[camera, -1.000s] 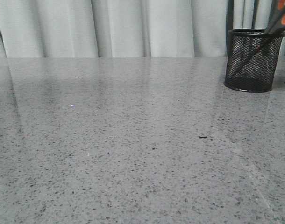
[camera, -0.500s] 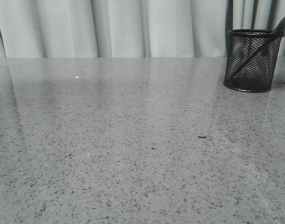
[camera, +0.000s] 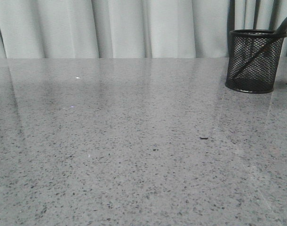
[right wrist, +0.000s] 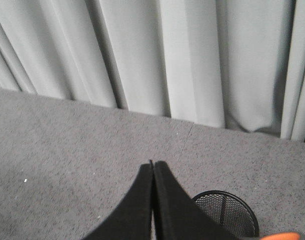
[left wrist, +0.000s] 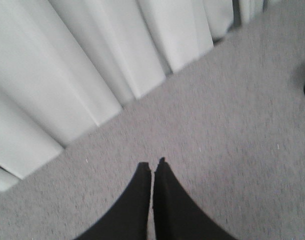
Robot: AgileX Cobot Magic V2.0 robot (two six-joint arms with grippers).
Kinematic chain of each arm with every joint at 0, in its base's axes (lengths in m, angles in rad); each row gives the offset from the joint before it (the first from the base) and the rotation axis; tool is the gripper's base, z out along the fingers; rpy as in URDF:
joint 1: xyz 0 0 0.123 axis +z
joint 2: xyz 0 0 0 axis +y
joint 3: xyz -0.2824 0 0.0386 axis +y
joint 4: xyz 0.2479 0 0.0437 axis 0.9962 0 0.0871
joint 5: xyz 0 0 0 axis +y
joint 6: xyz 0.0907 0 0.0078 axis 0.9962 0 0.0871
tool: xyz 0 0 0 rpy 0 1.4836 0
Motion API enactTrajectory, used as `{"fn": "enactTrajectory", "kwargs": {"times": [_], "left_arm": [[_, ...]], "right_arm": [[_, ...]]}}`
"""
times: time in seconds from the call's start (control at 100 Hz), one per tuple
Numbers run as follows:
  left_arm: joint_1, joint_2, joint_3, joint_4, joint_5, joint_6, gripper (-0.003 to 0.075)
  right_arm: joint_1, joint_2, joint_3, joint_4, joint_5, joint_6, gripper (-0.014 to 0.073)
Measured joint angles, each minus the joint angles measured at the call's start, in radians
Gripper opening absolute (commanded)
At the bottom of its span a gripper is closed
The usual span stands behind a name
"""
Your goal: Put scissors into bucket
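Still at upper right edge of front view: a bit of orange handle. Scissors lean inside bucket at upper right. Speckled bench, curtain behind. Left jaws and right jaws pressed together, holding nothing.

Grey speckled worktop filling most of the view, pale pleated curtain behind it, black wire-mesh bucket standing upright at the far right, scissors leaning inside it, dark blades visible through the mesh, handle end cut off at the edge
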Motion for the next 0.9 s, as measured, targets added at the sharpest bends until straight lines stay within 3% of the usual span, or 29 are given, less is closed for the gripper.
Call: {"fn": "enactTrajectory", "kwargs": {"times": [0.25, 0.56, 0.71, 0.9], "left_arm": [[0.0, -0.261, 0.418, -0.014, -0.371, -0.002, -0.002], [0.0, -0.684, 1.028, -0.1, -0.779, -0.003, -0.002], [0.0, -0.855, 1.201, -0.134, -0.837, -0.003, -0.002], [0.0, -0.955, 1.281, -0.14, -0.852, -0.004, -0.002]], "right_arm": [[0.048, -0.258, 0.381, 0.013, -0.304, -0.007, -0.0069], [0.051, -0.588, 0.728, 0.017, -0.382, -0.007, -0.0069], [0.051, -0.713, 0.836, 0.017, -0.392, -0.007, -0.0069], [0.051, -0.758, 0.888, 0.017, -0.39, -0.009, -0.0069]]}}
